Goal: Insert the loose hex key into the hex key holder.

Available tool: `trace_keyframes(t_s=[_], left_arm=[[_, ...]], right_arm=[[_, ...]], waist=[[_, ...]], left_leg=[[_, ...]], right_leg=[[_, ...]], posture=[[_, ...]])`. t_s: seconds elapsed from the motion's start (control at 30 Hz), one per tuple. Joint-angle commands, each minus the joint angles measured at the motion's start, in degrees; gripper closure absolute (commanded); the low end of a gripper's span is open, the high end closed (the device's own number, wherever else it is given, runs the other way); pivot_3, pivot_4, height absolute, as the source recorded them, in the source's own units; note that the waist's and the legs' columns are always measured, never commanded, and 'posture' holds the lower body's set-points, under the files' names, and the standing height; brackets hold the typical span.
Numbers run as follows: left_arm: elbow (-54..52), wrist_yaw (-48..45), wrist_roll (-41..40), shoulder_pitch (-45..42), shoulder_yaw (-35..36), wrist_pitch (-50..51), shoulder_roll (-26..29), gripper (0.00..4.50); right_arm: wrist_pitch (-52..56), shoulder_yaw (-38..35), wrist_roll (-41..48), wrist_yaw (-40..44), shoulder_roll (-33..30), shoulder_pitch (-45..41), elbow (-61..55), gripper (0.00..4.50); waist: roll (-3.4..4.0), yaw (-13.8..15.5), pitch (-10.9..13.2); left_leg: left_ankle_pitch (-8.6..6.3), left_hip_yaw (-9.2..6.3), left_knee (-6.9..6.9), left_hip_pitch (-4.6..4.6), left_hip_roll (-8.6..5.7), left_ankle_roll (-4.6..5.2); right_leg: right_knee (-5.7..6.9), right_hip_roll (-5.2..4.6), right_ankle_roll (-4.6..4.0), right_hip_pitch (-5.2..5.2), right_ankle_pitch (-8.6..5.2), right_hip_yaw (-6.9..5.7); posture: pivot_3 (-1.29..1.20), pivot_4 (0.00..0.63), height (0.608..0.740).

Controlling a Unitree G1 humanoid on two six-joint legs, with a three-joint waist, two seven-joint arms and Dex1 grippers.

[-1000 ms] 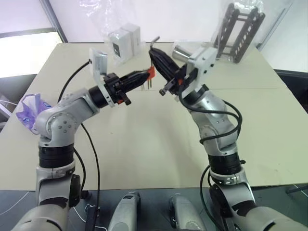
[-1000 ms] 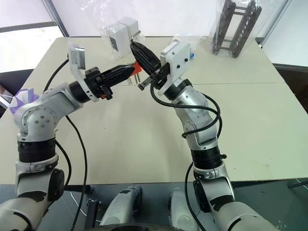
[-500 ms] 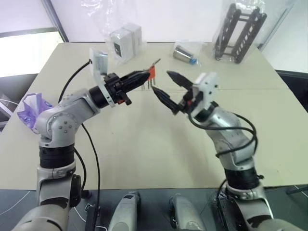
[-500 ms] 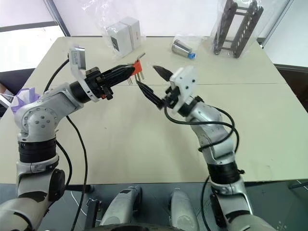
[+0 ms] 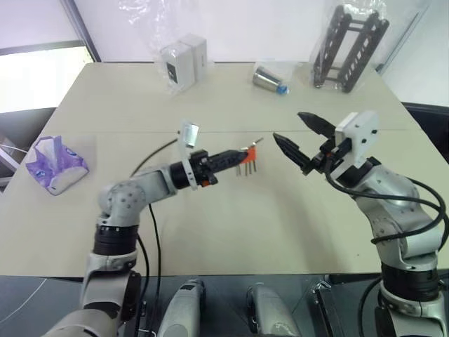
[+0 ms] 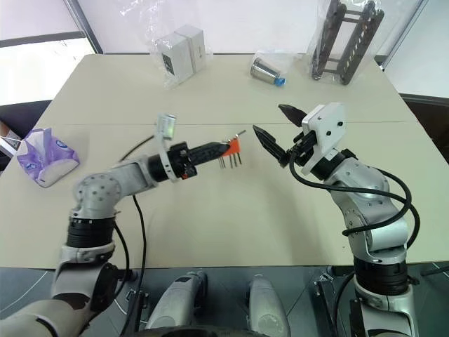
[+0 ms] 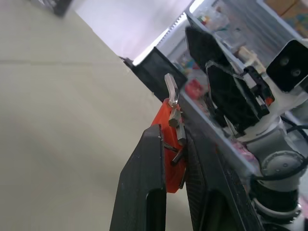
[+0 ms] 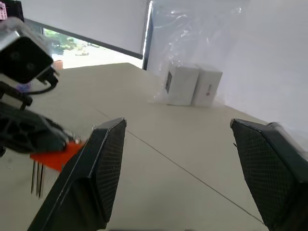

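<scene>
The hex key holder (image 5: 245, 154) is showing red-orange, with silvery-grey prongs, between the black fingers of the left gripper (image 5: 237, 155). The right gripper (image 5: 297, 135) is showing black fingers with a cross-hatched pad texture under a white housing. The table (image 5: 210, 232) is looking pale beige. The tissue pack (image 5: 55, 164) is showing purple and white.

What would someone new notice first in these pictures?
Mid-table, the left gripper is shut on a small red-orange plastic hex key holder, short metal keys hanging below it and a thin silvery hex key angling up from it. Facing it, the right gripper hangs open and empty.
</scene>
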Motion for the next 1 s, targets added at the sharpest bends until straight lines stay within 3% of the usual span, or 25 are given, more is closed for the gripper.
trace_keyframes(t_s=[0.03,0.23,0.53,0.7,0.83,1.0], left_arm=[[2.5,1.1,-1.1,-1.3,-0.1,1.3,-3.1,4.38],[13.0,4.7,1.7,-1.3,-0.1,2.7,-8.8,4.38],[17.8,6.0,3.2,0.5,2.0,6.0,-8.4,4.38],[17.9,7.6,3.5,0.3,5.0,6.2,-7.7,2.13],[16.3,9.8,4.9,0.2,7.2,4.9,-5.9,0.05],[12.5,8.4,10.1,-0.6,5.9,-1.0,-2.0,0.05]], right_arm=[[0.2,-2.0,1.0,-1.3,-0.6,0.6,-3.9,0.93],[1.2,-2.4,0.8,-4.0,-0.4,2.6,-6.9,0.93],[1.1,-1.2,0.5,-5.8,-0.1,2.9,-7.7,0.93],[0.6,-0.2,0.3,-5.7,0.1,2.3,-6.9,0.87],[0.0,0.6,0.0,-5.2,0.1,1.5,-5.7,0.87],[-0.8,1.2,-0.4,-4.7,0.2,1.0,-4.7,0.87]], waist=[[0.0,0.0,0.0],[0.0,0.0,0.0],[-0.01,0.0,0.0],[-0.01,0.0,0.0],[-0.01,0.0,0.0],[-0.01,0.0,0.0]], left_leg=[[0.0,0.0,0.0,0.0,0.0,0.0],[0.0,-0.01,0.04,0.0,-0.01,0.0],[0.0,-0.02,0.03,-0.01,0.0,0.0],[-0.01,-0.02,0.04,-0.01,0.0,0.0],[-0.01,-0.03,0.03,-0.01,0.0,0.0],[-0.01,-0.02,0.03,0.01,0.01,0.0]], right_leg=[[0.0,0.0,0.0,0.0,0.0,0.0],[0.0,0.01,0.06,0.02,0.03,-0.01],[0.0,0.01,0.08,0.0,0.04,-0.01],[0.0,-0.01,-0.04,0.01,-0.03,-0.01],[0.0,-0.02,-0.04,0.0,-0.02,-0.01],[0.01,-0.01,-0.05,0.0,-0.02,0.0]], posture=[[0.0,0.15,0.74],[0.0,0.15,0.74],[0.0,0.15,0.74],[0.0,0.15,0.74],[0.0,0.15,0.74],[0.0,0.15,0.74]])
